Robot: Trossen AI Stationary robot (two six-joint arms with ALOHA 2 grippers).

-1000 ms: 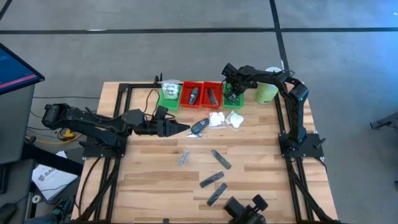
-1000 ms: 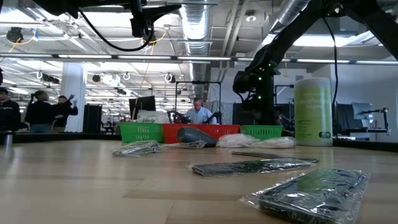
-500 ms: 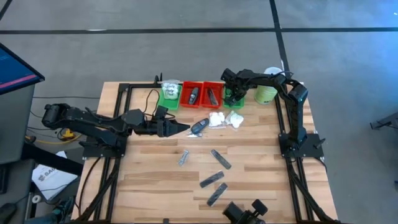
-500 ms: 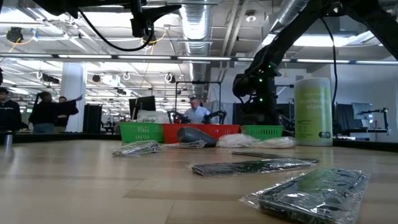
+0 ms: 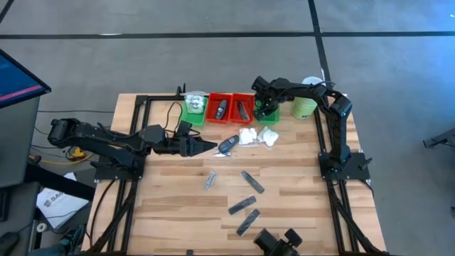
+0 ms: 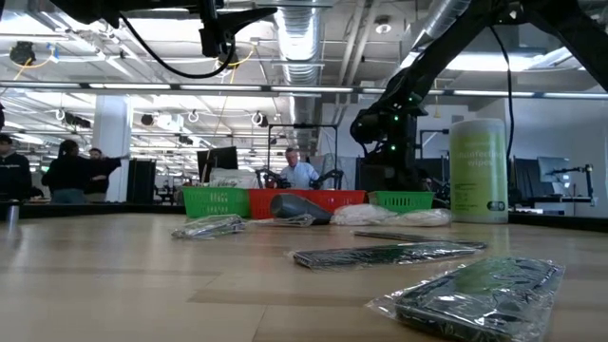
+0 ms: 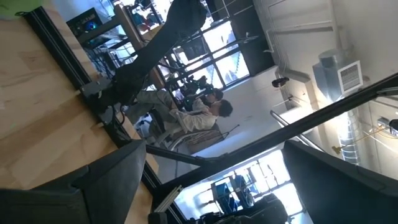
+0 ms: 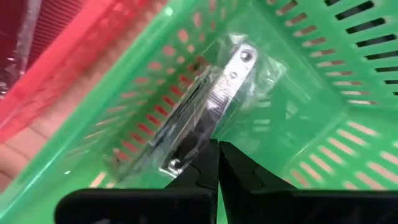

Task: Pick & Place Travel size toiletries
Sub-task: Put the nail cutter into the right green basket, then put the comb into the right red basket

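- Right gripper (image 8: 217, 163) is clenched with nothing between its fingers, low inside a green tray (image 8: 298, 134); a silvery tube (image 8: 208, 106) in clear wrap lies just ahead of its tips.
- Left gripper (image 5: 210, 147) hangs released above the tabletop (image 5: 170, 206), a black oval piece (image 5: 227, 146) just beyond it.

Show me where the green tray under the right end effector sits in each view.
High view: green tray, right end of the tray row, below the right end effector.
Low view: green tray, right of the red trays.
Left wrist view: not in it.
Right wrist view: fills the picture, a wrapped silvery item inside.
Shared landmark: adjacent red tray.
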